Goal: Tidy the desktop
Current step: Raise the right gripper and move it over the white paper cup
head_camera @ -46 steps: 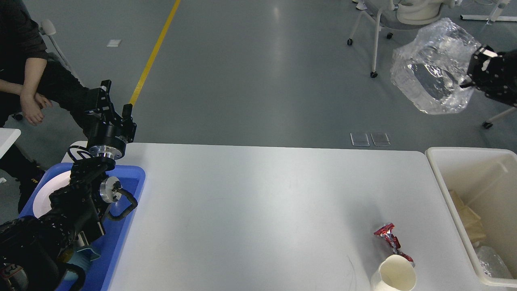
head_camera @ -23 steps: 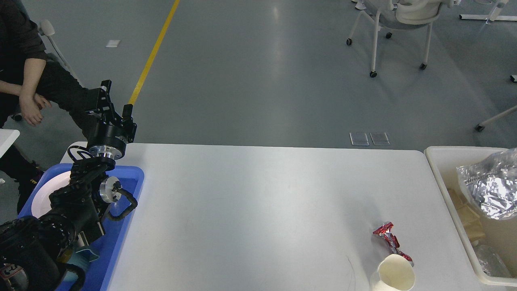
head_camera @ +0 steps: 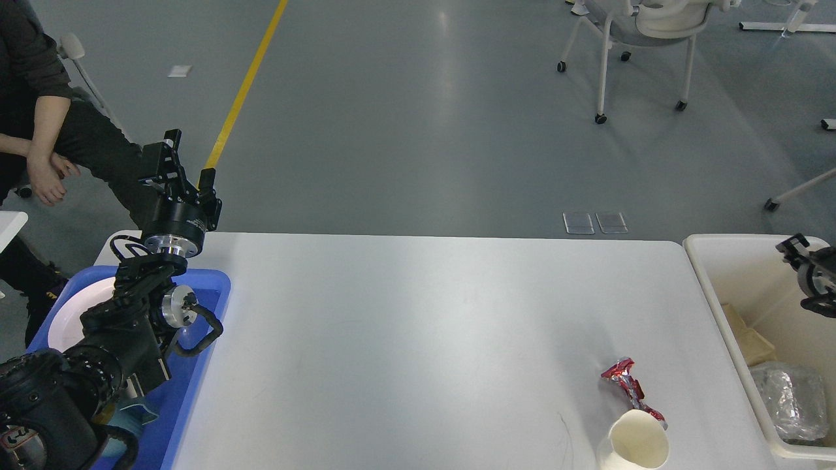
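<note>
- While the left arm rises from the lower left over the blue tray (head_camera: 215,287), its gripper (head_camera: 179,166) points up and away, above the far left corner of the desktop (head_camera: 405,339).
- The two fingers (head_camera: 168,153) stand apart with a clear gap between them; they hold nothing and touch nothing.
- The right gripper (head_camera: 798,251) shows only at the right edge, small and dark, above the bin (head_camera: 725,313); I cannot tell whether its fingers are apart or together, and nothing is seen in it.
- The desktop fills the lower middle of the view, its long axis running left to right, its far edge square to the view, rounded corners at both far ends.
- The tray sits at the left end of the desktop; a white plate (head_camera: 68,320) lies in it, partly hidden by the arm.
- The bin stands just beside the right end; crumpled clear plastic (head_camera: 787,398) lies inside with some tan pieces (head_camera: 751,343).
- Near the front right of the desktop lies a red wrapper (head_camera: 626,384), its long axis running near to far and tilted slightly; it reaches the rim of a cream cup (head_camera: 637,447) at the bottom edge.
- A seated person (head_camera: 39,130) is at the far left, and a white chair (head_camera: 646,39) stands on the grey floor beyond.
</note>
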`<state>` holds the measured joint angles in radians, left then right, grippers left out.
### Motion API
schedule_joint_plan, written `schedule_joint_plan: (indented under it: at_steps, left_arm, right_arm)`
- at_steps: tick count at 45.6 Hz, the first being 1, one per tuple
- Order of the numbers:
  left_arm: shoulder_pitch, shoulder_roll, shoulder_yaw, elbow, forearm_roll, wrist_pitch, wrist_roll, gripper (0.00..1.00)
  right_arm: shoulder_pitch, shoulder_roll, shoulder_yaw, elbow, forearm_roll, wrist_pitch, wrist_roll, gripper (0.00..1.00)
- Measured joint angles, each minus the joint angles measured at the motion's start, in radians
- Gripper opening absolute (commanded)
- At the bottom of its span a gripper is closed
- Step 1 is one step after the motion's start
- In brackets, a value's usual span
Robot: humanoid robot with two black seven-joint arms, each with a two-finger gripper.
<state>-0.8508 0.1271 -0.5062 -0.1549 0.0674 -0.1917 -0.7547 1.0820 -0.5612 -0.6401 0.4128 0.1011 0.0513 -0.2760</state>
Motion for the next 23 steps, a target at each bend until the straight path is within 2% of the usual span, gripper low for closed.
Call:
schedule_joint_plan:
  at_steps: [6,13,16,23]
  left_arm:
    - [0.000,0.000,0.000,0.000,0.000,0.000,0.000,0.96]
    - [-0.001,0.001,0.000,0.000,0.000,0.000,0.000,0.96]
    - [-0.001,0.001,0.000,0.000,0.000,0.000,0.000,0.97]
    - [-0.001,0.001,0.000,0.000,0.000,0.000,0.000,0.97]
  right_arm:
    - [0.258,0.047,-0.135,0.167,-0.004,0.014,0.003,1.00]
    - [0.552,0.188,-0.356,0.371,-0.002,0.072,0.007,1.00]
    - [0.658,0.235,-0.393,0.457,-0.002,0.149,0.008,1.00]
    - [0.920,0.289,-0.403,0.657,-0.001,0.411,0.008,1.00]
